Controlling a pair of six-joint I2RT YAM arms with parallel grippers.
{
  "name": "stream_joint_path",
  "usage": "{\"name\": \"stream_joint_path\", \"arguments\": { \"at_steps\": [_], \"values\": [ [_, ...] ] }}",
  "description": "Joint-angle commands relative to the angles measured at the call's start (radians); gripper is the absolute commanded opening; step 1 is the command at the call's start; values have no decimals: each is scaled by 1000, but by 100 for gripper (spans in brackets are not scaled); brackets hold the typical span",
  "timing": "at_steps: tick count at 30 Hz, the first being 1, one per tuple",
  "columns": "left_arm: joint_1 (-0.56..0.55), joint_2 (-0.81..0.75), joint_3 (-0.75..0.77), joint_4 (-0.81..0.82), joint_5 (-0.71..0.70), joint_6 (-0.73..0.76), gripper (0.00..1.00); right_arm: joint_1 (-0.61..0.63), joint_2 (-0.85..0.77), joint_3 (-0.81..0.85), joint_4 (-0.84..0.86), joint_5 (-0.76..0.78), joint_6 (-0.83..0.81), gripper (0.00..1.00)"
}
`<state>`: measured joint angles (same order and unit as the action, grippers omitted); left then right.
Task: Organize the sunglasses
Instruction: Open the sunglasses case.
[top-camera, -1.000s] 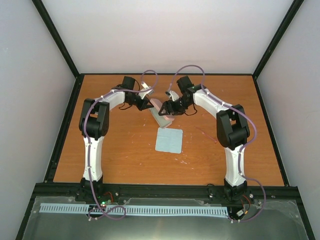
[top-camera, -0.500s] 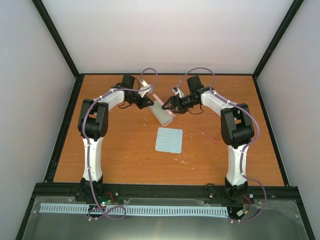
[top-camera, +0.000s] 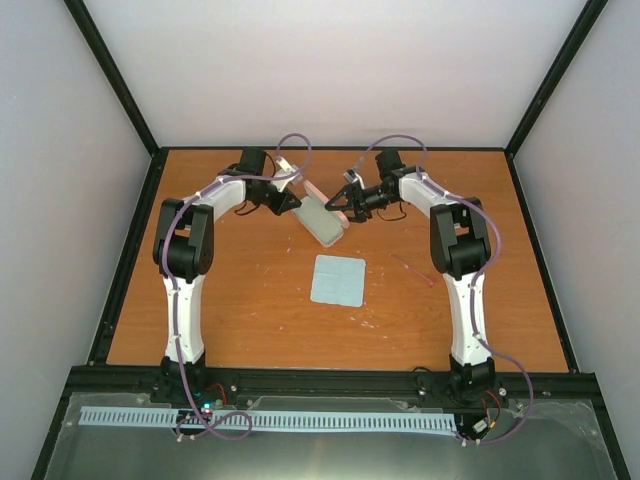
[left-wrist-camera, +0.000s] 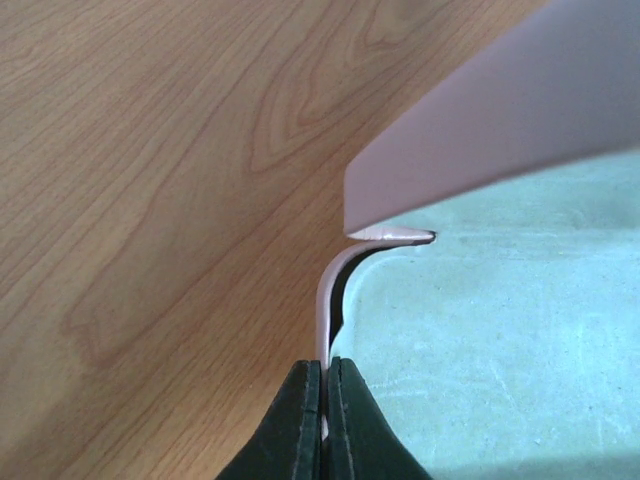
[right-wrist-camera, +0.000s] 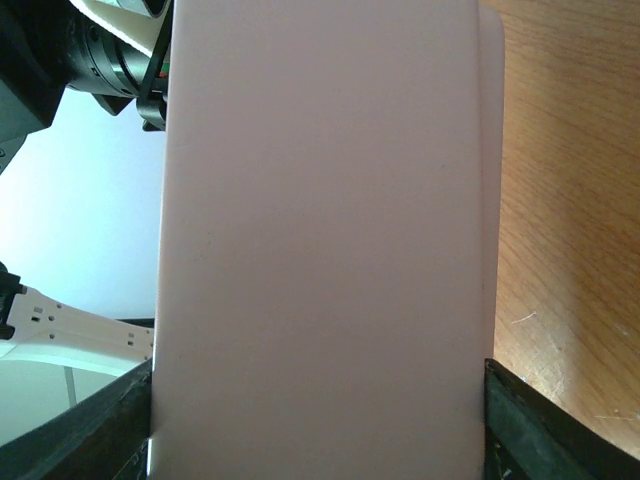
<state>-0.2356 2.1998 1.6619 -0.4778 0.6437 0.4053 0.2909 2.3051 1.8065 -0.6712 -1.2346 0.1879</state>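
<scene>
**Left hand** (left-wrist-camera: 324, 372): in your left wrist view the two dark fingers are pressed together on a thin pink lip of the case (top-camera: 322, 220), with only that strip between them. The lip curves up from the fingers to a broad pink panel overhead. The pale blue-green lining (left-wrist-camera: 500, 330) lies just right of the pinch, and bare wood grain lies to its left.

**Right hand** (top-camera: 341, 208): in your right wrist view a flat pink panel of the case fills the whole gap between the fingers. One dark finger (right-wrist-camera: 545, 425) meets each side edge, so the hand is clamped across the panel's width.

**Case**: from above it lies open at the far middle of the bench (top-camera: 240, 290), lining upward and set at a slant. You hold it from both sides, the left hand at its far-left end and the right hand at its right edge.

**Cloth** (top-camera: 337, 280): a light blue square lies flat, nearer to you than the case and apart from it.

**Sunglasses** (top-camera: 412, 270): these show only as a faint red-pink line on the bench. They lie right of the cloth, beside the right arm's elbow, and well apart from both hands and from the case. Their detail is too faint to read.
</scene>
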Motion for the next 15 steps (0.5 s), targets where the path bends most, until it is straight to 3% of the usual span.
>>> {"name": "stream_joint_path", "arguments": {
  "at_steps": [1, 3, 10, 15],
  "values": [
    [-7, -32, 38, -40, 52, -13, 0, -11, 31, 75, -81, -37, -75, 37],
    [-7, -34, 43, -49, 49, -15, 0, -19, 41, 85, -96, -23, -77, 46],
    [2, -48, 45, -80, 41, -13, 0, -47, 78, 118, -128, 71, -68, 62],
    [5, -56, 37, -87, 32, -10, 0, -78, 92, 161, -181, 152, -87, 64]
  ]
}}
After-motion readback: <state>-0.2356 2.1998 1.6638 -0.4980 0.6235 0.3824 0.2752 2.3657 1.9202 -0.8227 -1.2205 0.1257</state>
